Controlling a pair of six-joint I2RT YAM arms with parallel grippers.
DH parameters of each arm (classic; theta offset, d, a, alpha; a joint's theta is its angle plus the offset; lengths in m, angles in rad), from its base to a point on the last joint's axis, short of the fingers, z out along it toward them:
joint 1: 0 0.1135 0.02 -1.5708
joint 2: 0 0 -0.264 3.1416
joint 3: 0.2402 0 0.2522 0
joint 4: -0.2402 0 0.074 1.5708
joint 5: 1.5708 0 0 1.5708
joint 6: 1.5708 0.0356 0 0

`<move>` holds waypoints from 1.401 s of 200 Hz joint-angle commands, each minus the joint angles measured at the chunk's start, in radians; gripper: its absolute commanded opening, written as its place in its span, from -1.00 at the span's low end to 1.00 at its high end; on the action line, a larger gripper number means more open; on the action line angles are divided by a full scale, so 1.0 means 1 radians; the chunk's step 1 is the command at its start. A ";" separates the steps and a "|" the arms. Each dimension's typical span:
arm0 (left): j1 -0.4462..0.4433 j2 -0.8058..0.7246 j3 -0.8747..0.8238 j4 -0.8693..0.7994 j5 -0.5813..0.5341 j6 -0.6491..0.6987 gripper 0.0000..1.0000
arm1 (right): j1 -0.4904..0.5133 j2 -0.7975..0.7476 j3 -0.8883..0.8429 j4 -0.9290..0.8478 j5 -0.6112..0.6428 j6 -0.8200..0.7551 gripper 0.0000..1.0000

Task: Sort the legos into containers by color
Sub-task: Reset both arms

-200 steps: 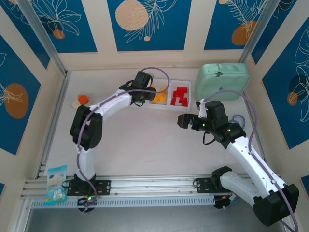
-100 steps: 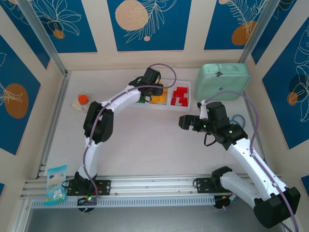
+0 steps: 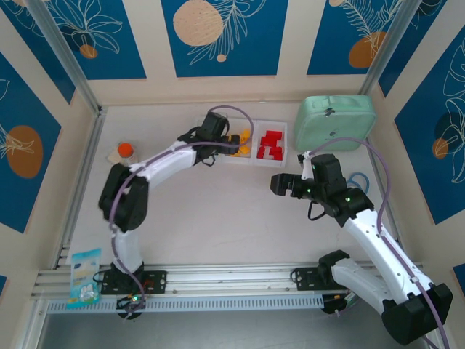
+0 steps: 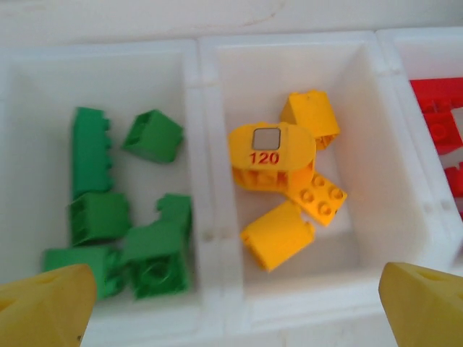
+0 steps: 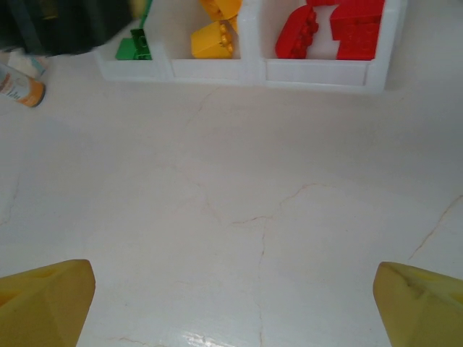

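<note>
The counter [image 3: 218,218] lies bare across its middle, with no loose brick in sight on it. The mint-green case [image 3: 335,122] sits at the far right, just beside the white three-compartment tray [image 3: 285,145].

The left arm [image 3: 163,160] reaches out over that tray. Its jaws stand wide and hold nothing, the yellow fingertips [image 4: 43,303] splayed either side of the wall between the left and middle compartments. The right arm [image 3: 363,225] hangs well back from the tray, over open counter. Its jaws are also wide and empty, pointing toward the tray's front wall.

The green bricks [image 4: 98,217] fill the left compartment, the yellow bricks [image 4: 271,148] the middle and the red bricks [image 3: 270,145] the right. The yellow pile lies straight below and slightly ahead of the left jaws.

From above, the left arm covers part of the green compartment, so a stray brick under it cannot be ruled out. The sorting otherwise looks finished, and the left arm, being nearer, would only need to lift clear.
</note>
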 commanded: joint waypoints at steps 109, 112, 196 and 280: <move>0.084 -1.069 -1.154 0.734 -0.461 0.397 0.98 | -0.077 0.155 -0.352 0.819 0.436 -0.313 0.98; 0.089 -1.091 -1.179 0.769 -0.461 0.402 0.98 | -0.088 0.163 -0.353 0.836 0.436 -0.321 0.98; 0.229 -1.119 -1.313 0.750 -0.409 0.385 0.98 | -0.263 0.439 -0.429 1.250 0.121 -0.350 0.98; 0.449 -0.634 -1.195 0.993 -0.056 0.389 0.98 | -0.356 0.659 -0.400 1.438 0.044 -0.342 0.98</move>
